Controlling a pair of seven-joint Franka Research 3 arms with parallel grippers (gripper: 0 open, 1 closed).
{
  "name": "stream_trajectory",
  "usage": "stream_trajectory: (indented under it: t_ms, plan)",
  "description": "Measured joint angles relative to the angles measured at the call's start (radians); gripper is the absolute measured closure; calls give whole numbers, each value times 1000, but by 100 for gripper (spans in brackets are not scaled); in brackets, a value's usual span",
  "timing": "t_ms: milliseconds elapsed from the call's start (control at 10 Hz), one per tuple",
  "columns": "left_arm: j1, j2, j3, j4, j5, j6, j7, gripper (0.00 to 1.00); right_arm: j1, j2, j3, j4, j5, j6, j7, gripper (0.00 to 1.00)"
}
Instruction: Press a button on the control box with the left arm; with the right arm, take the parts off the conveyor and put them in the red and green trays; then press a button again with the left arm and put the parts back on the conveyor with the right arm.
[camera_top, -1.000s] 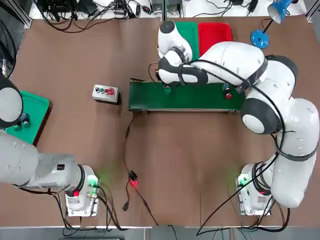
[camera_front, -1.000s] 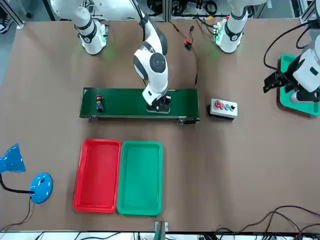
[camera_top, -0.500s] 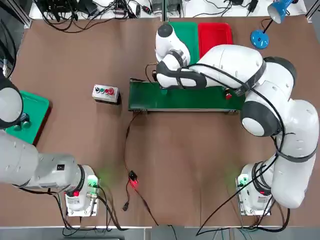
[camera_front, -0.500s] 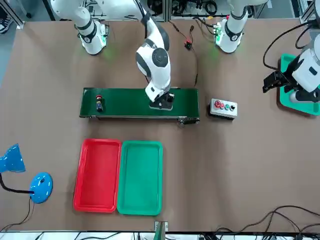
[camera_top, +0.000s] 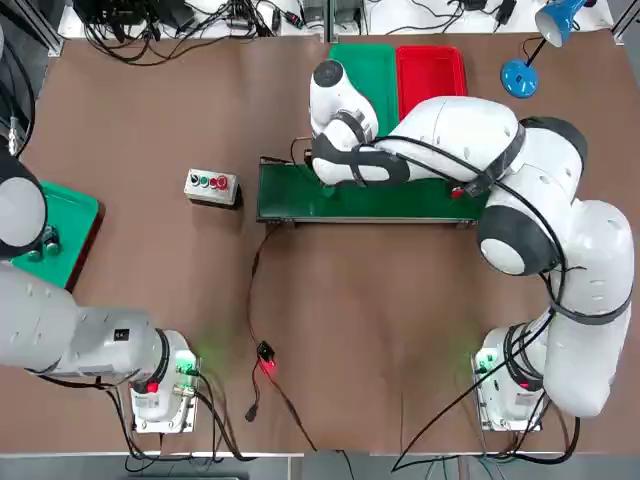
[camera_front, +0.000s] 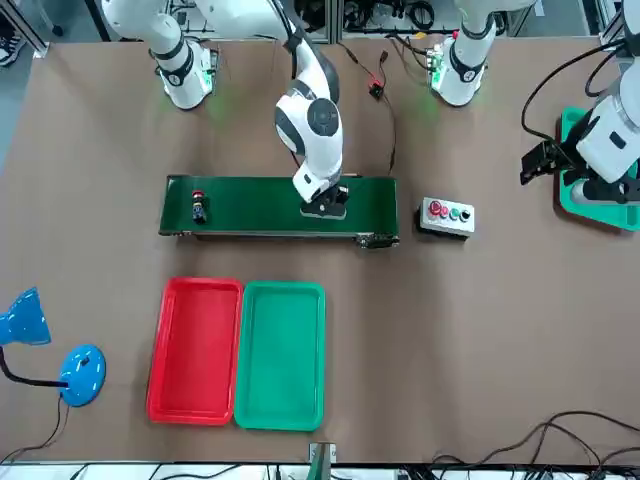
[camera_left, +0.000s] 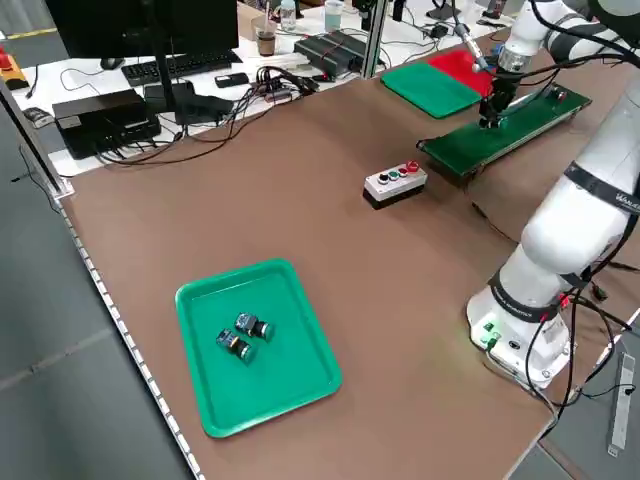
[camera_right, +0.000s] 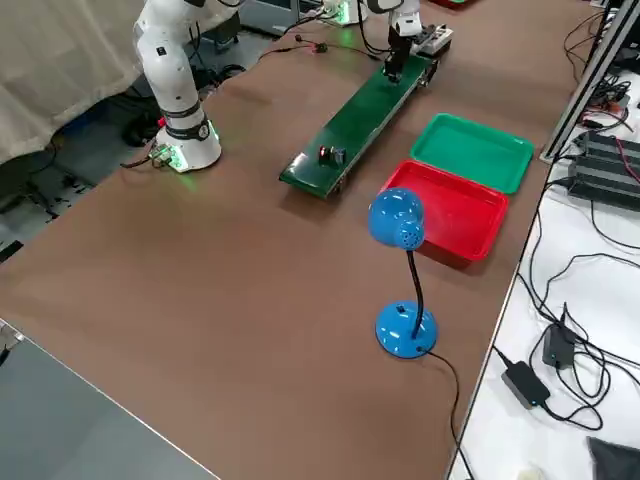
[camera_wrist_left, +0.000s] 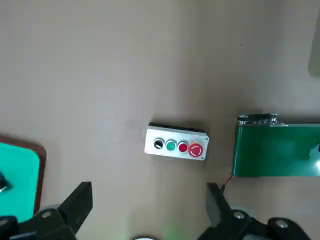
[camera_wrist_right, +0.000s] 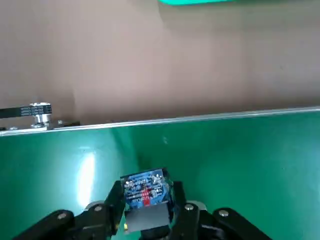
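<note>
The right arm reaches forward across the tabletop (camera_top: 150, 110), wrist bent down, so the right claw (camera_front: 325, 205) hangs over the green conveyor (camera_front: 250, 205), clamped on a small blue part (camera_wrist_right: 145, 192). A second part (camera_front: 198, 207) lies near the belt's far end. The left claw (camera_wrist_left: 145, 212) hovers spread wide beside the control box (camera_wrist_left: 176, 146).

A small blue part (camera_wrist_right: 145, 192) is sitting clamped above the green conveyor (camera_front: 250, 207); a red-capped part (camera_front: 198, 207) is lying near its end.
</note>
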Motion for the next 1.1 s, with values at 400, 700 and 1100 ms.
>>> stream_trajectory:
  t_ms: [400,700,1100]
  plan:
    - [1,0,0,1,0,0,0,0,0,21,-6,0,0,32,0,56]
    - [1,0,0,1,0,0,0,0,0,26,-7,0,-1,39,0,44]
    - [1,-9,-8,13,0,1,0,0,-11,25,-29,25,-64,44,-1,2]
